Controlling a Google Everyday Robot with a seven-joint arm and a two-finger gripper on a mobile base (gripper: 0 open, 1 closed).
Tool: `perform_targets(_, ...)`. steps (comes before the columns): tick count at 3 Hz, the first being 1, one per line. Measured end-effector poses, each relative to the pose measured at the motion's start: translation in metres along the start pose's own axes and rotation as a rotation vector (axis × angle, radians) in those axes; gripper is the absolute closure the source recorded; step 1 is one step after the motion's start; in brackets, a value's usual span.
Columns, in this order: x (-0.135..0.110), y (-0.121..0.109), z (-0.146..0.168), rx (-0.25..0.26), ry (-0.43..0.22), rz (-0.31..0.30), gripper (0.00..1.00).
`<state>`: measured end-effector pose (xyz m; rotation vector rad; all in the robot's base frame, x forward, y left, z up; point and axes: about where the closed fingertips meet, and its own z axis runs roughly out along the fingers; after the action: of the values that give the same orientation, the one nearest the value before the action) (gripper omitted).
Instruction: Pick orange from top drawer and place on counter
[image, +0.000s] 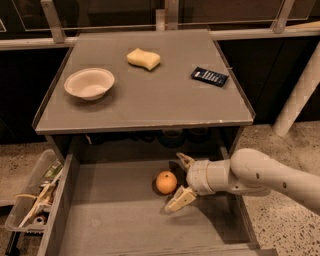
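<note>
The orange lies on the floor of the open top drawer, near its middle right. My gripper is inside the drawer just right of the orange, open, with one finger behind the fruit and the other in front of it. The fingers stand around the orange's right side without closing on it. The counter is above the drawer.
On the counter are a white bowl at the left, a pale yellow sponge at the back and a dark flat packet at the right. A clear plastic bin of clutter stands left of the drawer. A white post stands at the right.
</note>
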<state>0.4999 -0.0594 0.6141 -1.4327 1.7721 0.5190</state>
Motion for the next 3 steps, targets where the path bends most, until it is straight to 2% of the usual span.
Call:
perform_targets(1, 0.0000, 0.0000, 0.0000, 0.000, 0.000, 0.000, 0.18)
perform_targets(3, 0.0000, 0.0000, 0.0001, 0.000, 0.000, 0.000, 0.64)
